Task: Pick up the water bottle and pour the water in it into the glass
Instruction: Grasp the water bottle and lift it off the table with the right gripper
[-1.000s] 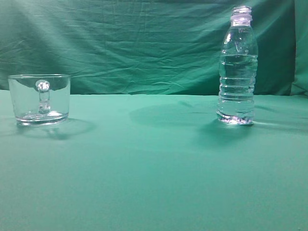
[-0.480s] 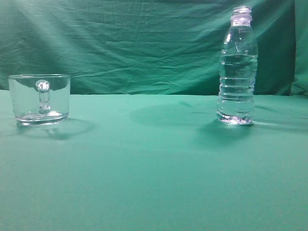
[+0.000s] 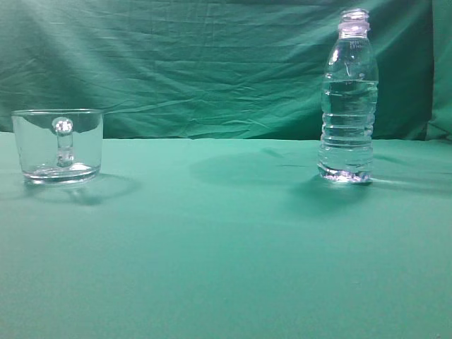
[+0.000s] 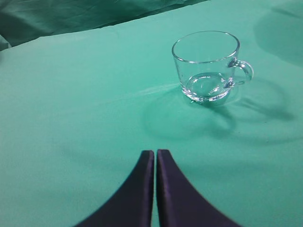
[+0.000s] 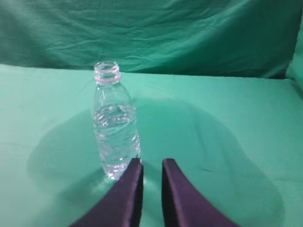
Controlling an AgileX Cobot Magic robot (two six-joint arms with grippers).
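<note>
The water bottle (image 3: 347, 106) stands upright and uncapped at the right of the green table, with water (image 3: 346, 131) filling about its lower two thirds. The glass (image 3: 58, 145) is a squat mug standing at the left, with its knobbed handle facing the camera. No gripper shows in the exterior view. In the left wrist view my left gripper (image 4: 155, 152) is shut and empty, well short of the glass (image 4: 207, 66). In the right wrist view my right gripper (image 5: 152, 161) is open by a narrow gap and empty, just right of the bottle's (image 5: 116, 127) base.
Green cloth (image 3: 226, 247) covers the table, and a wrinkled green backdrop (image 3: 212, 63) hangs behind it. Bottle and glass stand far apart, with bare cloth between them.
</note>
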